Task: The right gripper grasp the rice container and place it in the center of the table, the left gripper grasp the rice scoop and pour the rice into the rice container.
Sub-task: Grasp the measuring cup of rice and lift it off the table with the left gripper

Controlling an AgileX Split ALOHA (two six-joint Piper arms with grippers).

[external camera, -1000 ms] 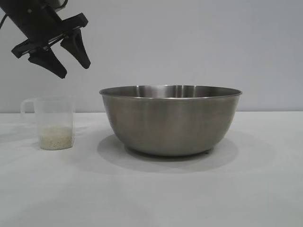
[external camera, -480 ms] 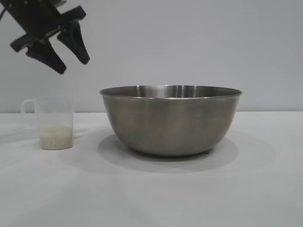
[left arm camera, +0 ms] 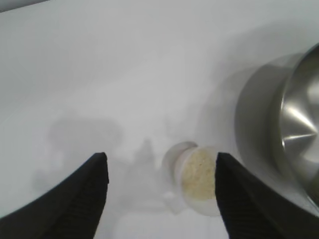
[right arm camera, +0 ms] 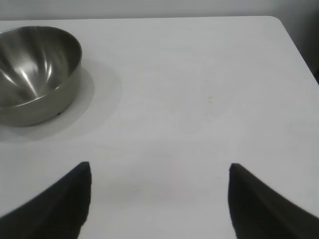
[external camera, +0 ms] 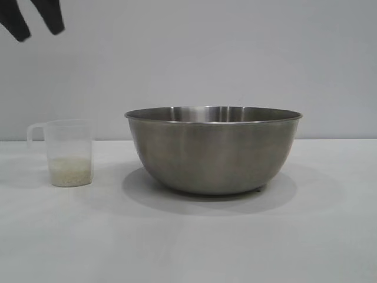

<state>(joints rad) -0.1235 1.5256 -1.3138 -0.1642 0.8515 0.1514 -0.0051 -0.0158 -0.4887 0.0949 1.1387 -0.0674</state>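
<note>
Left gripper (external camera: 35,20) higher above rice scoop (external camera: 69,153)

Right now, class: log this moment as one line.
left hand: open, high above rice scoop | right hand: open, idle | rice: in scoop | steel bowl: centre, empty

**Steel, plastic and matt white**

The bowl (external camera: 213,150) is brushed stainless steel, grey, with a satin sheen outside and a thin rolled rim. Its inside (right arm camera: 30,59) is glossier and throws bright streaks of light. Left of the bowl, the cup (external camera: 68,152) is translucent plastic, smooth and slightly cloudy, with a loop handle of the same stuff. The rice (left arm camera: 198,172) in it is a grainy, dull, off-white layer. The surface (external camera: 188,242) under the bowl is plain white, smooth and matt, showing only soft shadows. Both pairs of jaws look like black matt plastic.
</note>
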